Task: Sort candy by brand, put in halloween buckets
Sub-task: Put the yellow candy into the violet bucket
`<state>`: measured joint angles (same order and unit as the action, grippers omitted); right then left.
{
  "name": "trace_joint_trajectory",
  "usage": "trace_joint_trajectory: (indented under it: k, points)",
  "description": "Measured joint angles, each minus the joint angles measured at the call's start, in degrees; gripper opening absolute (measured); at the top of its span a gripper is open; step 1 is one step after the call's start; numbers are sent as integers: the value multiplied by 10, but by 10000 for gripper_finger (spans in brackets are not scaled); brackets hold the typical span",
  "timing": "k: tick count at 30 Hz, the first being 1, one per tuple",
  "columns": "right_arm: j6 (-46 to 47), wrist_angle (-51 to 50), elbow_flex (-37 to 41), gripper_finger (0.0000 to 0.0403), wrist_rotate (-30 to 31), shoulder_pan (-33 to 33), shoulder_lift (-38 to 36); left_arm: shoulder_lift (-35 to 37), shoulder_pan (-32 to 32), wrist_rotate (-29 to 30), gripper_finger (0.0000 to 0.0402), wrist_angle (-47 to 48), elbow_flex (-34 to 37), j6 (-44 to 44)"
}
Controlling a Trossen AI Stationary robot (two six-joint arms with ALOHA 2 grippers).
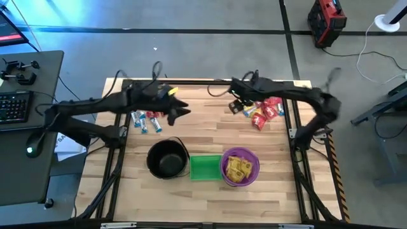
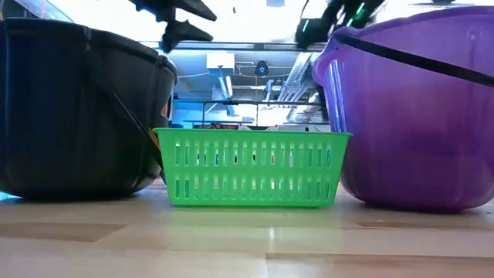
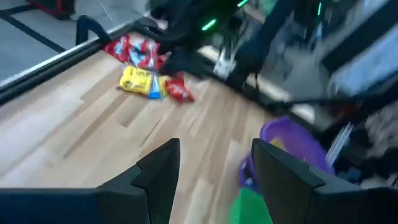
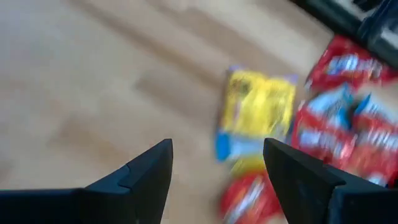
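My left gripper (image 1: pixel 183 112) hangs open over the table behind the black pail (image 1: pixel 166 159), holding nothing; its fingers (image 3: pixel 163 167) stand apart. A small pile of blue-and-white and red candies (image 1: pixel 146 119) lies on the wood beneath the left arm. My right gripper (image 1: pixel 234 107) is open above the left edge of the right-hand candy pile (image 1: pixel 264 111). In its wrist view a yellow candy (image 4: pixel 258 115) lies ahead of the fingers, with red ones (image 4: pixel 336 134) beside it. The green square basket (image 1: pixel 205 167) stands between the pail and the purple bucket (image 1: pixel 240 166), which holds yellow candies.
The three containers stand in a row near the table's near edge (image 2: pixel 247 166). Bare wood lies between the two candy piles (image 1: pixel 206 130). A black frame rail (image 1: pixel 210 81) runs along the far edge. A keyboard and desk (image 1: pixel 16 102) sit off the table's left.
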<state>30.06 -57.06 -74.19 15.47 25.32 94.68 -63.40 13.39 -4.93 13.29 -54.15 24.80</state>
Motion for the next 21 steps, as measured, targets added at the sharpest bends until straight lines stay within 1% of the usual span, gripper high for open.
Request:
trace_joint_trajectory:
  k: [2,4,8,12,18,21]
  points:
    - [-26,23,0,242,9,30,54,35,-14,21,190,-27,48,48]
    - [-35,28,0,236,9,52,102,59,-30,38,190,-41,82,86]
    - [-42,42,0,216,9,76,163,86,-60,89,190,-40,107,117]
    - [-45,71,0,196,4,80,183,84,-72,124,190,-46,108,111]
    - [-46,87,0,175,1,77,186,83,-70,136,190,-46,108,104]
    - [-50,88,-1,137,0,77,190,83,-70,145,190,-46,108,91]
